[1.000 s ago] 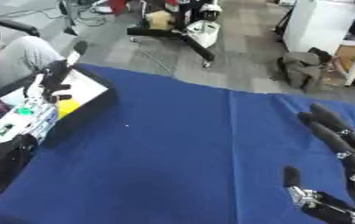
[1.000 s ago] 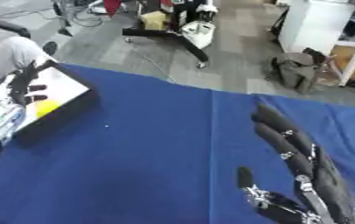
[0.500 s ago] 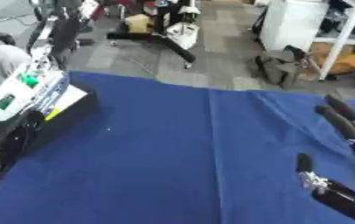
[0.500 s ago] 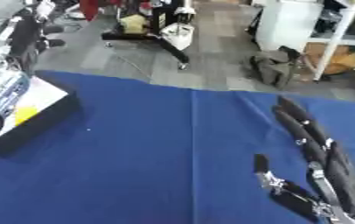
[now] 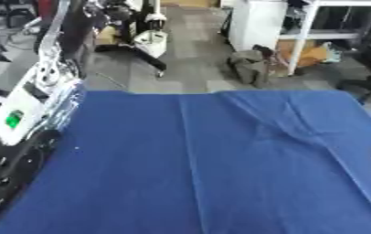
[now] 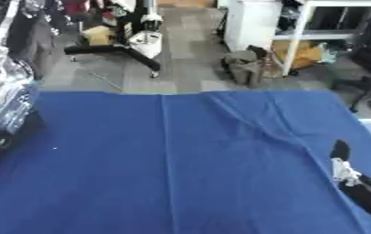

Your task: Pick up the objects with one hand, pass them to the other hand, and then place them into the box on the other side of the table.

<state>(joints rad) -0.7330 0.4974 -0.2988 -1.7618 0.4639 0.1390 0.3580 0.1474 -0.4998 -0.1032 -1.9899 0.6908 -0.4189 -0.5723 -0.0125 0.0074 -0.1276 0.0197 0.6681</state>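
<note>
The table [image 5: 204, 164] is covered w/ a blue cloth, creased toward its far right corner, and nothing is lying on the middle of it. Beyond the far edge a grey floor is showing, w/ a wheeled stand [image 6: 133, 43], a white shelf [image 5: 300, 27] and a dark bag [image 5: 249, 68].

The left arm [image 5: 37, 100], white and black w/ a green mark, is rising along the left edge of the table; its hand is going out of the top, so I cannot tell its fingers. The right hand [image 6: 361, 187] is held up at the right edge, near corner, fingers straight, holding nothing.

The box is mostly hidden behind the left arm and the objects are not visible now; 1 s ago the box was at the left edge, and the camera has tilted since.
</note>
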